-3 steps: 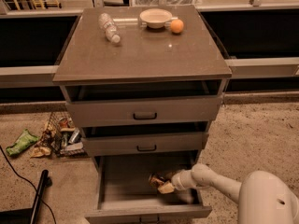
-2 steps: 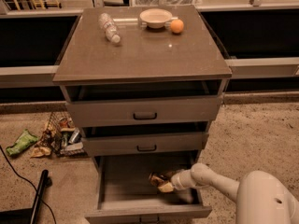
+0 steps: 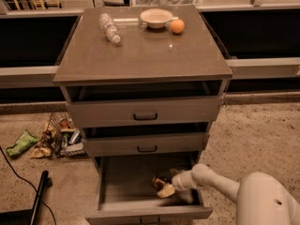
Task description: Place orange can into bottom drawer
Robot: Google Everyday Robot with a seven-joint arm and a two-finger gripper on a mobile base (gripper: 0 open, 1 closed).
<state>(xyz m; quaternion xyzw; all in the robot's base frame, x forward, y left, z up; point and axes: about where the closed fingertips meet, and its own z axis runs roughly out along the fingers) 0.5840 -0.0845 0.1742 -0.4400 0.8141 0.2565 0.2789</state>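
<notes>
The bottom drawer [image 3: 117,191] of the grey cabinet is pulled open and shows its grey floor. My gripper [image 3: 165,186] reaches into it from the right, low over the floor near the drawer's right side. The orange can [image 3: 160,180], a dark copper-brown shape, is right at the gripper's tip, inside the drawer. I cannot tell whether the can rests on the floor or is held just above it. My white arm [image 3: 211,179] runs back to the lower right.
The two upper drawers [image 3: 145,110] are slightly ajar. On the cabinet top [image 3: 140,55] lie a clear plastic bottle [image 3: 109,27], a pale bowl [image 3: 156,18] and a round orange fruit [image 3: 177,26]. Litter [image 3: 51,139] lies on the floor at the left, with a black cable and pole [image 3: 37,196].
</notes>
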